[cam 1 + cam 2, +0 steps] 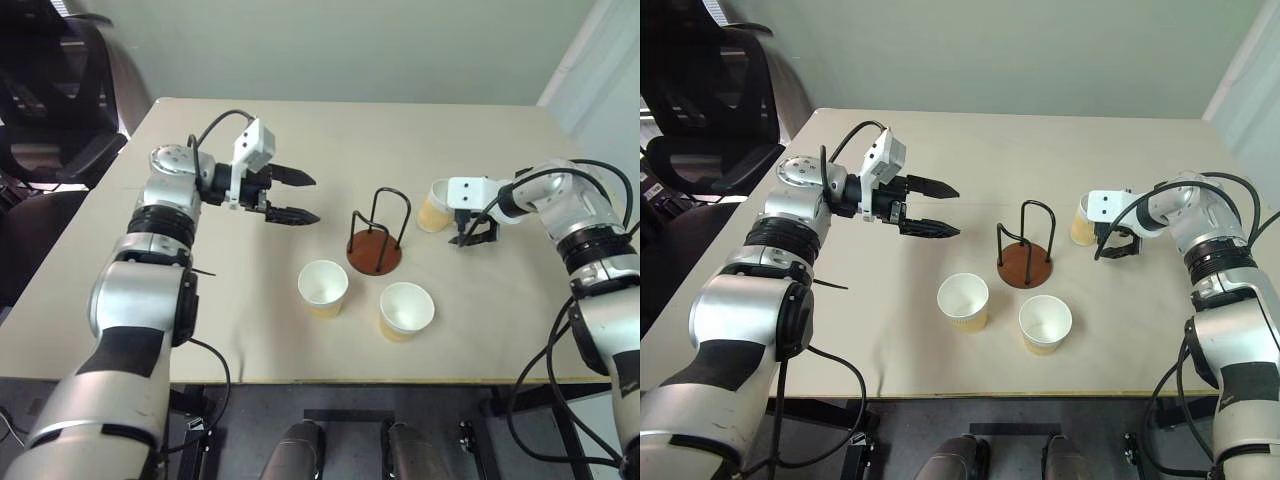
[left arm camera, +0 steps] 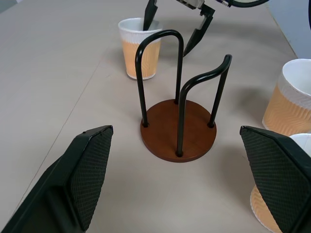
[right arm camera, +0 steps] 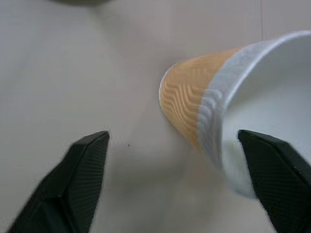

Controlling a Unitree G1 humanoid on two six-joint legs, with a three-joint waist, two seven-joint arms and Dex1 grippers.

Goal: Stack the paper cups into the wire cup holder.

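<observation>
Right end effector (image 1: 470,236) spread astride upright cup (image 1: 434,206) at right of centre, one finger inside its rim, nearer than spread, empty left end effector (image 1: 296,196); holder (image 1: 377,237) at bench centre.

Beige table (image 1: 200,300), black chair (image 1: 50,110), pale wall (image 1: 350,40)

no readable text, labels, or numbers

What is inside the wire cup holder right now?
Nothing: the wire cup holder shows its bare brown base between the loops. All three paper cups stand on the table outside it. No part of the base is covered.
</observation>
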